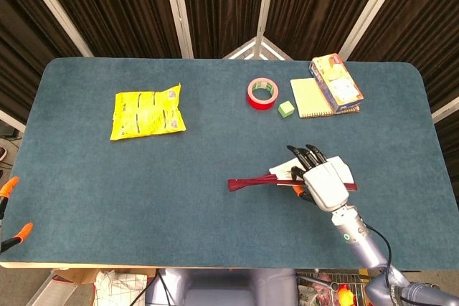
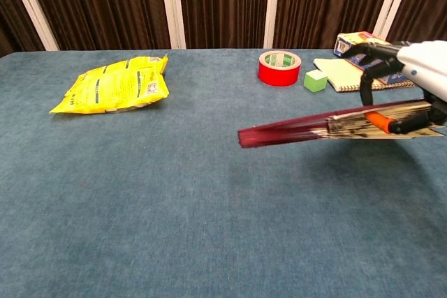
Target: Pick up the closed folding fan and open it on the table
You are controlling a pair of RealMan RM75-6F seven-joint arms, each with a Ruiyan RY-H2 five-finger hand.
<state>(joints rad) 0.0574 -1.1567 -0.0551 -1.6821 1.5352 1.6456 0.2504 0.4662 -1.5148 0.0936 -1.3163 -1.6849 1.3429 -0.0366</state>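
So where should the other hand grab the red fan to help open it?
Probably the bare dark-red end of the folding fan, coming in from the robot's left. That end sticks out free above the table, while the right hand already holds the paper end.

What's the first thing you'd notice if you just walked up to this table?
The white robot right hand at the right side, holding a dark red folding fan up off the blue table, sticking out toward the middle. Next, the bright yellow bag lying far left, and the red tape roll at the back.
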